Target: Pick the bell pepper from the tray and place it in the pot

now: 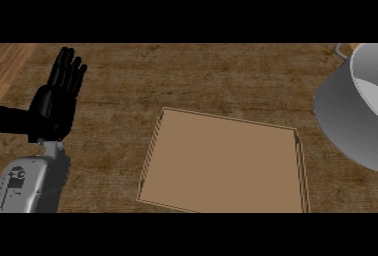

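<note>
brown wooden counter (221,75)

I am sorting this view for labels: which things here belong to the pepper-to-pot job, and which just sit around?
Belongs to the job:
- shallow brown square tray, no pepper visible in it
- grey metal pot, cut off at right edge

Just there:
- black left hand, open and resting, fingers up
- brown wood-grain counter

Right hand not in view.
</note>
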`<state>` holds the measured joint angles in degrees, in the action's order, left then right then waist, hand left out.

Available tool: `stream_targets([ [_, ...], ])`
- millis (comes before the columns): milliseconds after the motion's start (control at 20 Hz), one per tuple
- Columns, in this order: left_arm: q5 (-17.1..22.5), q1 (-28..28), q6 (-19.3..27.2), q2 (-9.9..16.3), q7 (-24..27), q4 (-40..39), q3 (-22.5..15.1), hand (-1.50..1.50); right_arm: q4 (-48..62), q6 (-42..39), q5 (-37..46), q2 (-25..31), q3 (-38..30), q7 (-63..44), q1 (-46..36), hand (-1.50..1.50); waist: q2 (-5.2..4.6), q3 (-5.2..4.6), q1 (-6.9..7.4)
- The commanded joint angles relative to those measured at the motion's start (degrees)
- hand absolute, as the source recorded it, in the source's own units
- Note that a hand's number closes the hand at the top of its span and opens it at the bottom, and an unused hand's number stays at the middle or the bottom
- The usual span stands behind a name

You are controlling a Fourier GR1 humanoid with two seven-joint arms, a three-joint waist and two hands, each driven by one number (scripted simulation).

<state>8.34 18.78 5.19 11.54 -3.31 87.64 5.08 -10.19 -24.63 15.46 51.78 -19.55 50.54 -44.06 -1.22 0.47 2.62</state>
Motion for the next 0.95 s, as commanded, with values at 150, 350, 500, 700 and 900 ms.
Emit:
stream_targets([
  [150,-1.08,-1.25,0.57,-1.51,1.98,-0.55,-1.11,0.0,2.22,-14.42,-5.81,3.44,-4.74,1.6,-1.16,-1.5,-0.75,0.28,0.5],
  [350,-0.67,-1.12,0.73,-1.68,0.85,1.2,-1.28,0.0,1.68,-13.87,-7.07,4.87,-5.68,1.38,1.11,-1.5,-0.73,0.53,0.66],
  [500,-0.04,0.75,0.96,-1.36,0.02,-0.21,-0.25,0.0,1.39,-15.03,-8.12,5.79,-6.3,-0.77,1.1,-1.5,-1.19,0.64,0.1],
  [700,0.12,1.02,0.57,-1.41,-0.13,0.74,-0.68,0.0,0.67,-14.64,-9.24,5.76,-6.95,-2.12,1.92,-1.5,-1.17,0.79,0.54],
  [900,-0.43,0.11,0.84,-1.82,0.41,1.15,-1.18,0.0,-0.06,-14.67,-10.37,7.1,-7.7,-3.47,2.94,-1.5,-1.15,0.94,0.44],
])
